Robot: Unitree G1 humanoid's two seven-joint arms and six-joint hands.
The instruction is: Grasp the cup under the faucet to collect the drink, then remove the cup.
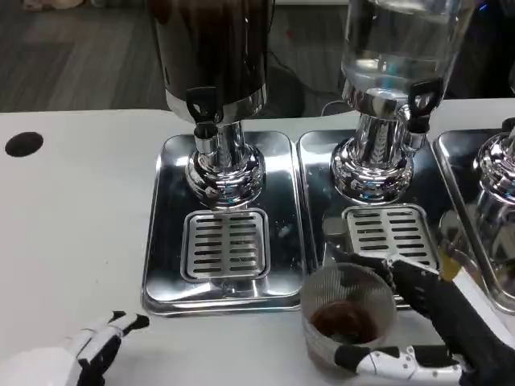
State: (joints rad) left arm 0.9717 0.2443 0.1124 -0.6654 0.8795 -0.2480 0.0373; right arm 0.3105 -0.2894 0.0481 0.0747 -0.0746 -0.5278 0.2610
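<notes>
The right hand [426,330] wraps the cup [348,315] from the right side, dark fingers [402,277] reaching round its far rim and a white and black finger curling under its near wall, so the cup is held and stands upright. The cup is clear and ribbed, with a shallow pool of dark drink in its bottom, and it is held just above the white tabletop [72,241] just in front of the steel drip trays, near the seam between the left tray [165,273] and the middle tray [318,185], off both grilles. From this hand the dark dispenser [213,48] lies up and to the left; its black faucet [201,104] hangs over the left grille [225,244], well apart from the cup. The clear dispenser [402,48] stands straight behind the cup, its faucet [420,98] above the middle grille [388,233]. With drink already inside and the cup off the trays, the task looks close to done. The cup's axis is vertical, and keeping it so matters most in any further move. The left hand [92,350] hovers low at the near left, fingers apart and holding nothing, much farther from the cup.
</notes>
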